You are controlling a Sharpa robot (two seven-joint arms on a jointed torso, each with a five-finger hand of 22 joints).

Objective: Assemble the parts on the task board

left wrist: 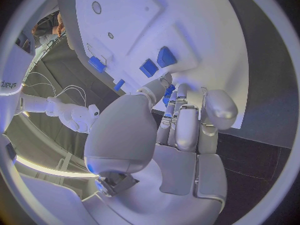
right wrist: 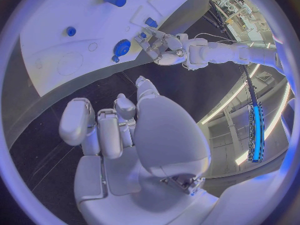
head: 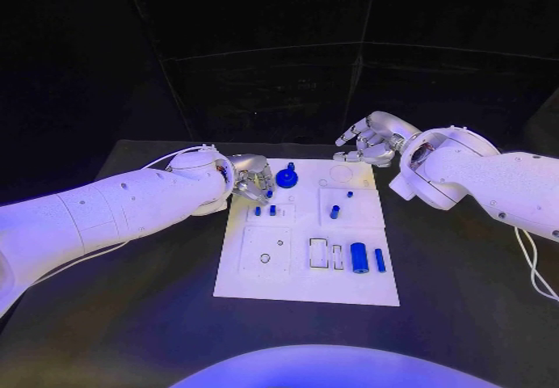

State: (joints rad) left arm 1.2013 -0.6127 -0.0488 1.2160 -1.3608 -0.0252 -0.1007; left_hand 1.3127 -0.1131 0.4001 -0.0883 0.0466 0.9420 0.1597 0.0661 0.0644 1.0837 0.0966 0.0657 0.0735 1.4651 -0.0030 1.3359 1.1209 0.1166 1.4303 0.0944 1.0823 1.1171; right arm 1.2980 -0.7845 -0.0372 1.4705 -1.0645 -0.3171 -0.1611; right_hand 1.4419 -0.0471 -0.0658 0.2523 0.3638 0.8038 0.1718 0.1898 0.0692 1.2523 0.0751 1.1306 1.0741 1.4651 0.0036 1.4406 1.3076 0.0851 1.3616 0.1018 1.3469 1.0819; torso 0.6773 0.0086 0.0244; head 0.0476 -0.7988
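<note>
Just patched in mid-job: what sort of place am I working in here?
Probably a robotics lab test bench: a black table carrying a white task board with small blue parts, dark walls behind, and equipment racks in the right wrist view.

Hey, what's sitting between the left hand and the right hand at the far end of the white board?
In the head view, a blue round part stands on the task board beside the left hand; toward the right hand there is bare board.
</note>
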